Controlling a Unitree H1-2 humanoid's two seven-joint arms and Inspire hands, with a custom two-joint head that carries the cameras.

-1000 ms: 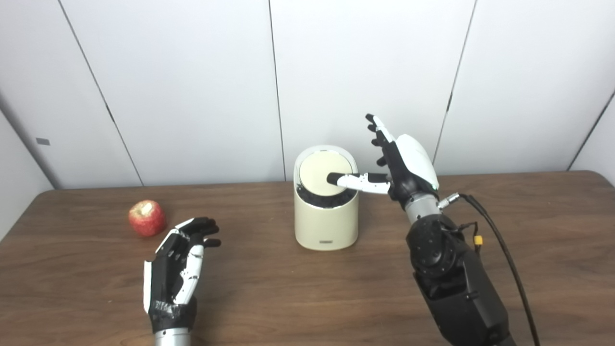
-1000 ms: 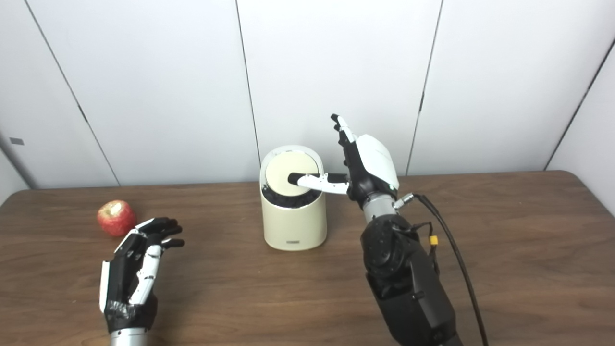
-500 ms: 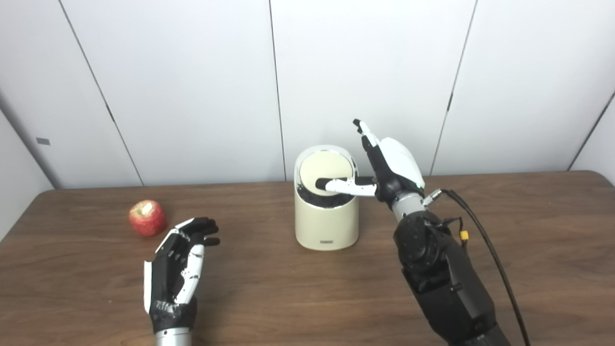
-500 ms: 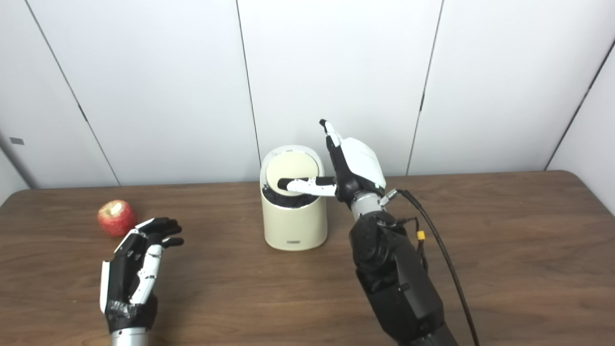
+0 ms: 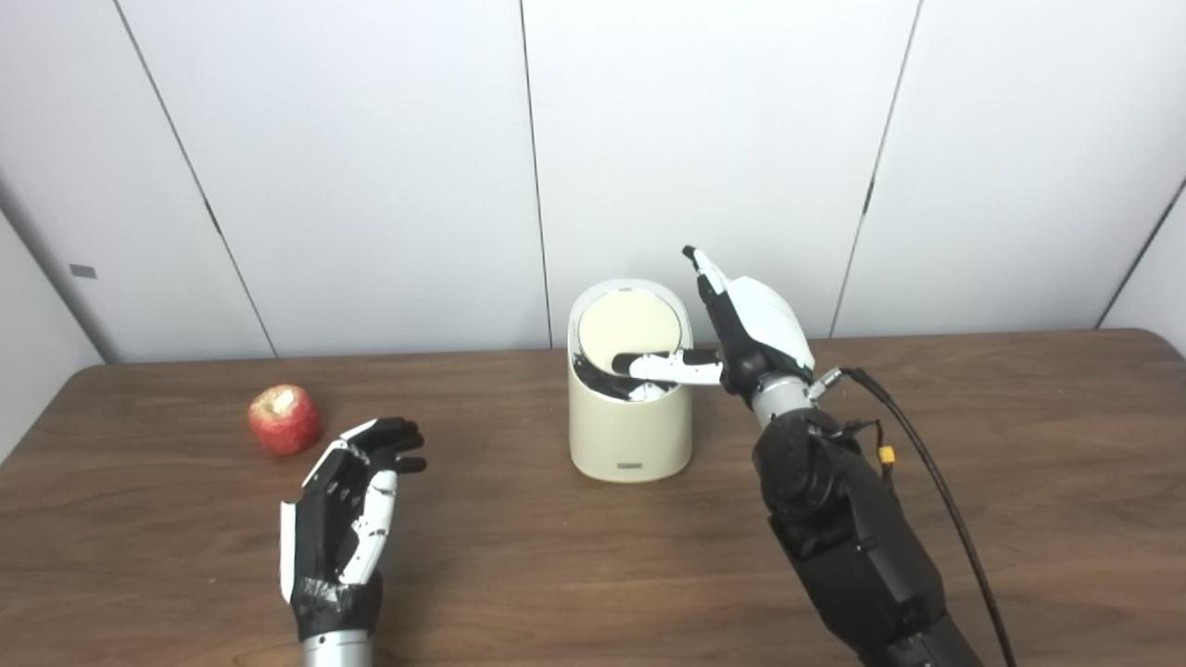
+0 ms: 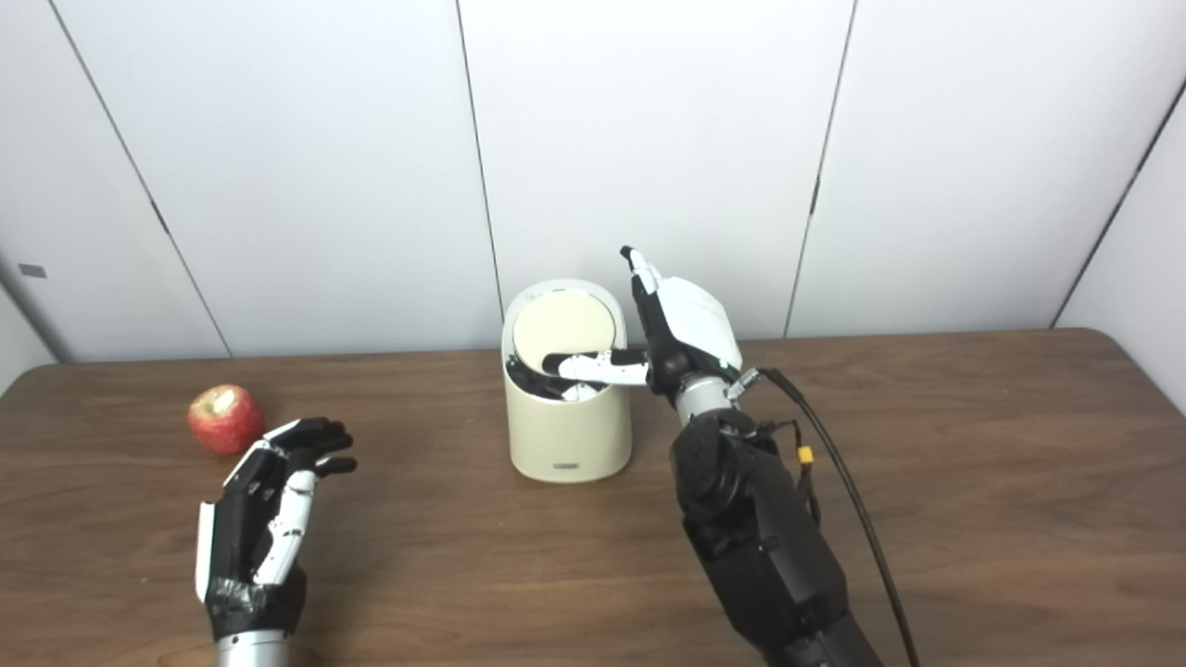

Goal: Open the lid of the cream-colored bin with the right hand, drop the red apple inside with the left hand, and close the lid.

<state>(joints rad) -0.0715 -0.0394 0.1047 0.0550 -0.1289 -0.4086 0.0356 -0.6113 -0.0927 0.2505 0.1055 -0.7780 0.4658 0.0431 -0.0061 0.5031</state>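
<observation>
The right hand [image 5: 755,329] stands beside the cream-colored bin [image 5: 630,435], fingers spread and gripping nothing, its thumb [image 5: 662,366] reaching across the shut lid [image 5: 630,326] and hovering over its front edge and the dark glossy rim. The left hand [image 6: 269,505] is held partly closed and empty above the table [image 5: 556,574], near the red apple [image 5: 283,420]. Both views show the same.

A dark wood-grain counter [image 5: 556,574] with rounded far corners fills the lower half. Behind it stands a white panelled wall [image 5: 371,167] split by thin dark seams, evenly lit, bearing a small grey tag [image 5: 82,271].
</observation>
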